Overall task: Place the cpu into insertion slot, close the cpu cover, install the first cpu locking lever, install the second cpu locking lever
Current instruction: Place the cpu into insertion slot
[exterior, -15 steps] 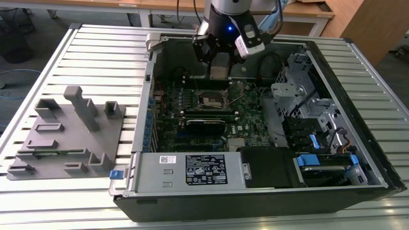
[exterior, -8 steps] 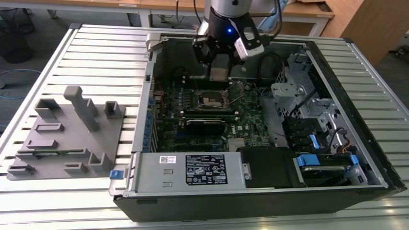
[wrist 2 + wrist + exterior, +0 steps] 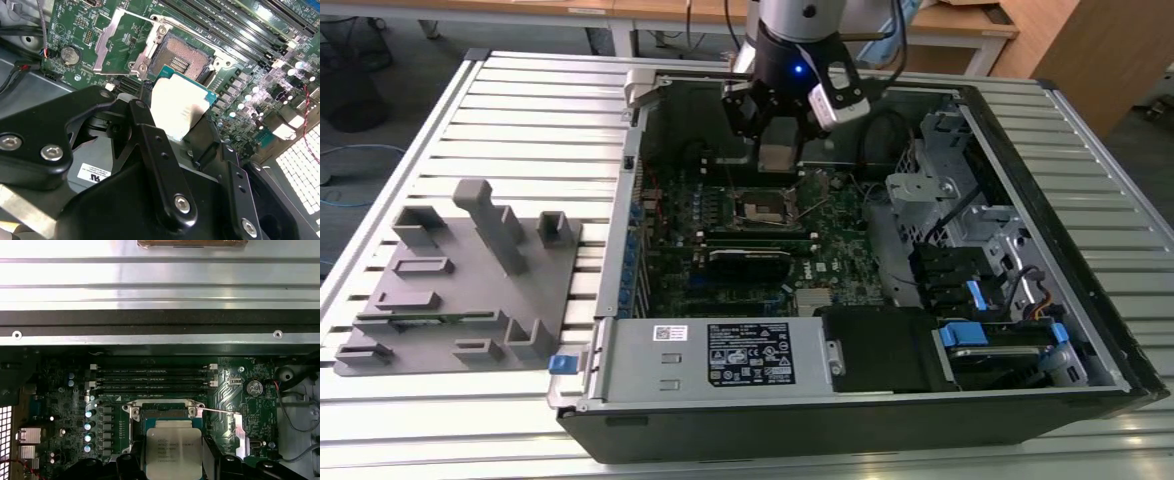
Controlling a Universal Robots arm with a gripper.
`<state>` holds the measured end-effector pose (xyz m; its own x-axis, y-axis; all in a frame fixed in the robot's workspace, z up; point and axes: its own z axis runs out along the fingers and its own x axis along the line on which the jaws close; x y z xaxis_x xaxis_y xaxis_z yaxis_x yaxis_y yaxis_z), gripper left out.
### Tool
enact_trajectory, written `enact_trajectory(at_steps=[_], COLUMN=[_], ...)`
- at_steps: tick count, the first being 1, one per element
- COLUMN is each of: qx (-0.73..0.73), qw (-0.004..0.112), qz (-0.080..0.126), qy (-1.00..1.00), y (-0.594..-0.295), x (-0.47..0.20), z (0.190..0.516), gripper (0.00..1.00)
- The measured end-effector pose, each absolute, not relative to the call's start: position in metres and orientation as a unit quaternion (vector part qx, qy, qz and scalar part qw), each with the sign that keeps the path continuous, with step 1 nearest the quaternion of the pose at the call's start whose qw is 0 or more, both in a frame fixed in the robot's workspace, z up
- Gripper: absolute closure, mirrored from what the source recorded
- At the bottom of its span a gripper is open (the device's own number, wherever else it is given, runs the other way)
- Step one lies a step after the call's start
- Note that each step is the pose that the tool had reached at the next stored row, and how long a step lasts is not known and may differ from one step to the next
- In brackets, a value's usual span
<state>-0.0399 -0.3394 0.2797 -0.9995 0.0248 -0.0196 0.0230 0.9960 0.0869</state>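
1. Inside the open computer case (image 3: pixel 854 440), the gripper (image 3: pixel 778 150) hangs low over the green motherboard (image 3: pixel 841 262), between the case's far wall and the power supply (image 3: pixel 720 355).
2. Its black fingers (image 3: pixel 155 150) are clamped on two opposite edges of the cpu (image 3: pixel 177 107), which is carried flat with its metal top facing the first wrist camera.
3. The insertion slot (image 3: pixel 167 415) lies uncovered, its contact field bare inside the silvery rim.
4. The relation that matters: in both wrist views the slot sits just beyond the chip's free edge, on the side toward the long memory slots (image 3: pixel 155 380). The chip overlaps only the near rim and is held apart from it, so it is judged not yet seated.
5. The chip's edges run close to parallel with the slot's rim in the first wrist view, so little twist appears to separate them.
6. The cpu cover (image 3: pixel 117 40) is swung open and lies beside the slot, off its opening.
7. A thin wire locking lever (image 3: pixel 220 411) slants out from the slot's corner toward the cover, unlatched.
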Motion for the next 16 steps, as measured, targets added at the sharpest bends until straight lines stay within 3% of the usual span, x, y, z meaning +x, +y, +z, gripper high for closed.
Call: enact_trajectory(at_steps=[16], qx=[0.012], qw=[0.011], qz=[0.043], qy=[0.999], y=[-0.3394], x=[-0.04], z=[0.2749], gripper=[0.46])
